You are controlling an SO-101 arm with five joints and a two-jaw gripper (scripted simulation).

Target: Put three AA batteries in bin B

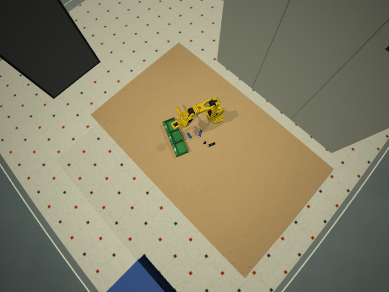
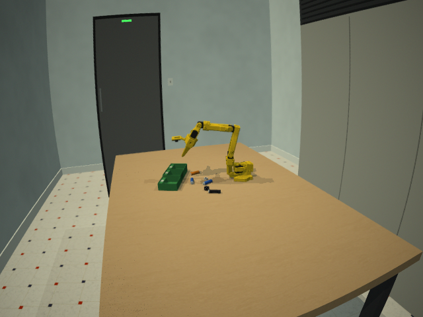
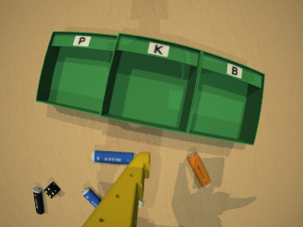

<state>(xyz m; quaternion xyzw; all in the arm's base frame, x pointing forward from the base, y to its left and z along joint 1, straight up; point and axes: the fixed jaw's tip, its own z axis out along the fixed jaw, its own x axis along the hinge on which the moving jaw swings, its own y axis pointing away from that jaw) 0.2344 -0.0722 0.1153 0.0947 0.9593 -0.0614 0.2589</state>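
Three joined green bins marked P, K and B lie in a row; all look empty in the wrist view. Bin B is the end bin nearest my gripper. An orange battery lies just in front of bin B. A blue battery lies in front of bin K. A second blue battery is partly hidden by my jaw. A black battery lies farther off. My gripper is open and empty, high above the table by bin B.
A small black die lies beside the black battery. A small pale ring lies near the arm's base. Bins P and B adjoin bin K. The wooden table stretches wide toward the front.
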